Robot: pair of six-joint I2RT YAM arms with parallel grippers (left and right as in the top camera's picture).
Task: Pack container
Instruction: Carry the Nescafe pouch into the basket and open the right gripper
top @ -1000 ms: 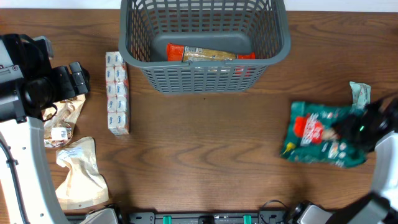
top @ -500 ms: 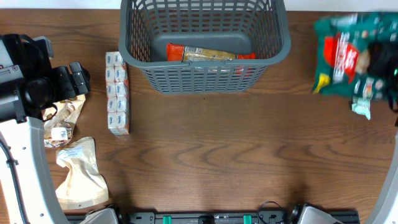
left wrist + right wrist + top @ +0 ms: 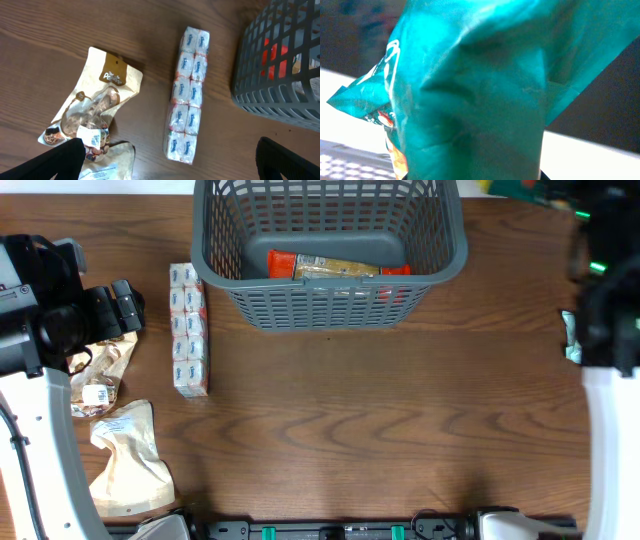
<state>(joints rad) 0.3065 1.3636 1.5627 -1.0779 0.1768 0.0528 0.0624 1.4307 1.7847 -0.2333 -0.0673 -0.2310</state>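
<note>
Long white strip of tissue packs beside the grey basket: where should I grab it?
Pinch the long white strip of tissue packs across its narrow width at mid-length, from straight above: it lies flat, with bare wooden table along both long sides there.

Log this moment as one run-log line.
right gripper: shut on green bag, aloft by container | left gripper: open, near tissue pack | container: holds red packet

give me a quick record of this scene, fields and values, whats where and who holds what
container: upright, top centre of the table
in container: one orange packet
green snack bag: off the table, carried by the right arm, at the overhead view's top right edge
tissue pack: flat, just left of the container
beige pouches: two, far left of the table
left end effector: open, holding nothing, over the table's left side
</note>
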